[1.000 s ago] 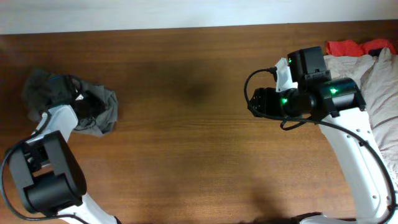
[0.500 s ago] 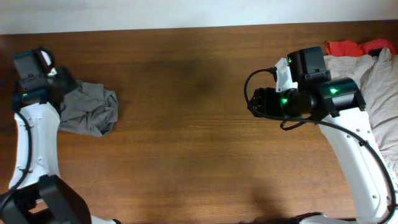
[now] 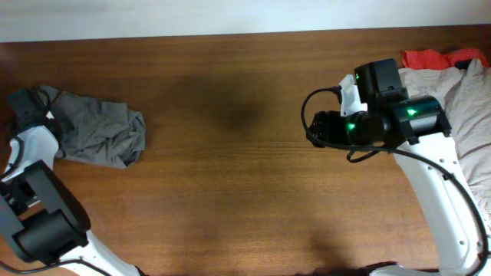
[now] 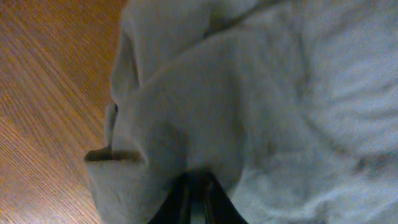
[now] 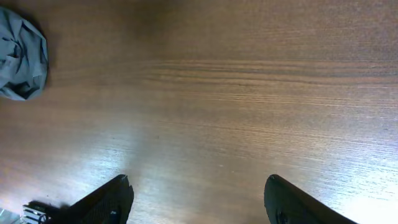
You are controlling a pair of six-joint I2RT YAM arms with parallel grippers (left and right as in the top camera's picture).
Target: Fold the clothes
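The clothes, a pair of grey-olive shorts (image 3: 96, 132), lie crumpled at the far left of the brown table (image 3: 230, 176). My left gripper (image 3: 29, 106) sits at their left edge. In the left wrist view its dark fingers (image 4: 184, 198) stand almost together, and grey cloth (image 4: 249, 106) bunches over the tips of the left gripper (image 4: 198, 182). My right gripper (image 3: 311, 129) hovers right of centre over bare wood, far from the shorts. In the right wrist view that gripper (image 5: 199, 190) is open with nothing between its fingers, and the shorts (image 5: 22, 56) show small at the top left.
A pale beige garment (image 3: 469, 100) is heaped at the right edge under the right arm, with a red cloth (image 3: 431, 58) behind it. The table's back edge meets a white wall (image 3: 230, 15) along the top.
My left arm swung to the back left corner, then came back down to the shorts' left edge. The shorts reach about as far left as before. The right arm stayed still.
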